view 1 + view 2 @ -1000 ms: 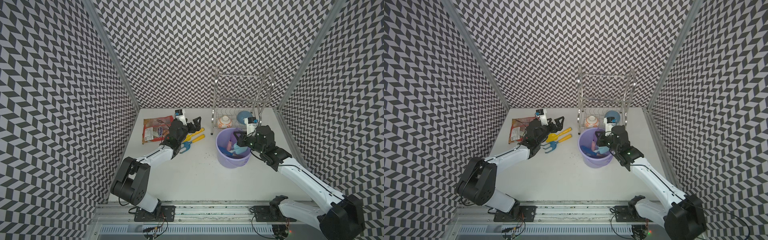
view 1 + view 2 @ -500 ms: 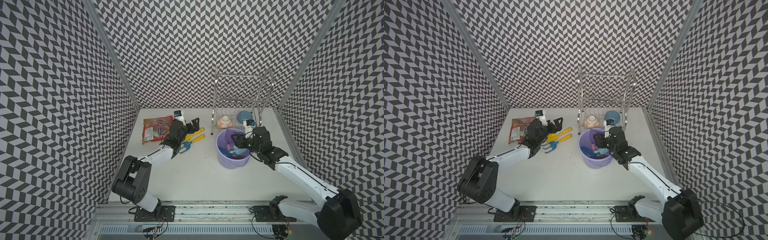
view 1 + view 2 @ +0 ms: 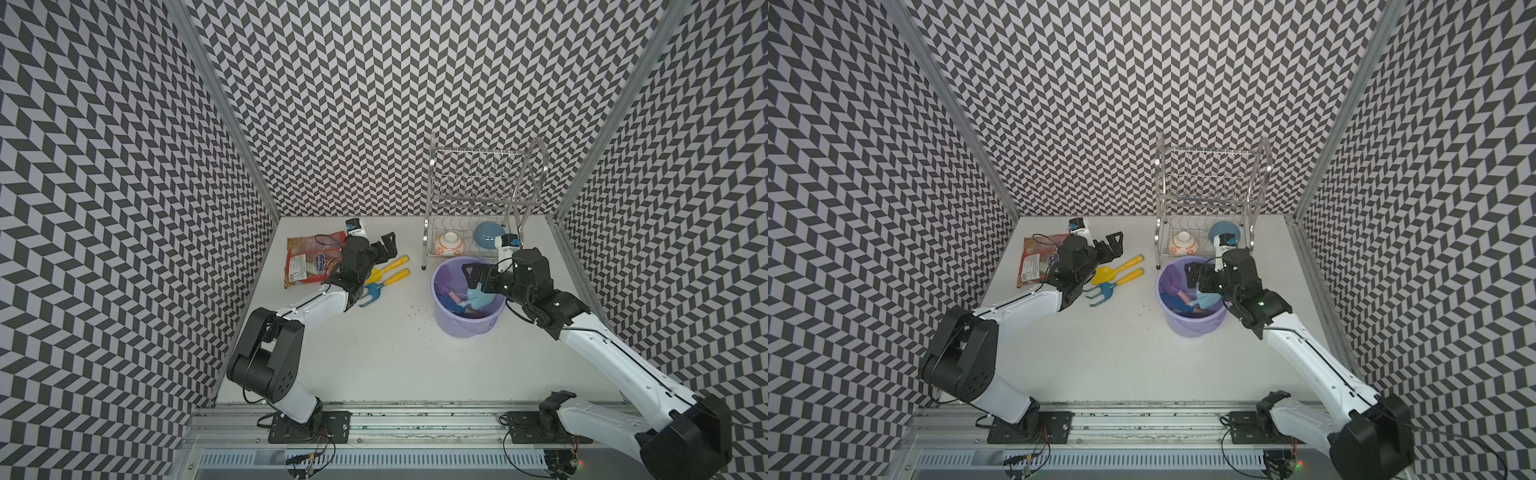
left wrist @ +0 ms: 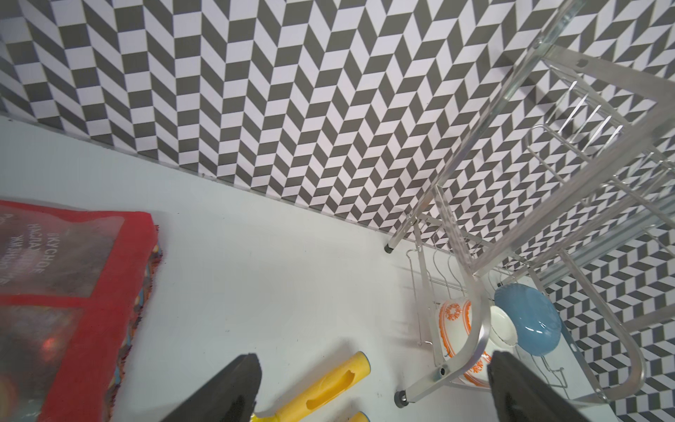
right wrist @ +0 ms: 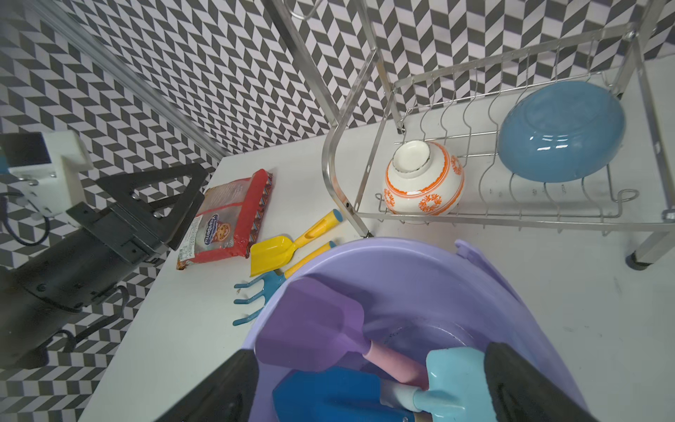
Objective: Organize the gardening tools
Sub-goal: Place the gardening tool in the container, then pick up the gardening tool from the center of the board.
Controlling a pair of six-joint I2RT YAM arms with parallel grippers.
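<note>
Right gripper (image 5: pixel 369 352) has released, jaws now wide apart.
Light blue spade (image 5: pixel 453 380) lies in the bucket (image 5: pixel 511 292); left gripper (image 4: pixel 376 358) spread, empty.

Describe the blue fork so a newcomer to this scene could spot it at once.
Find the lavender bucket; between it and the red snack bag lie two yellow-handled tools. The blue fork is the one nearer the front, and unlike the yellow scoop beside it, its head is blue with three prongs.
</note>
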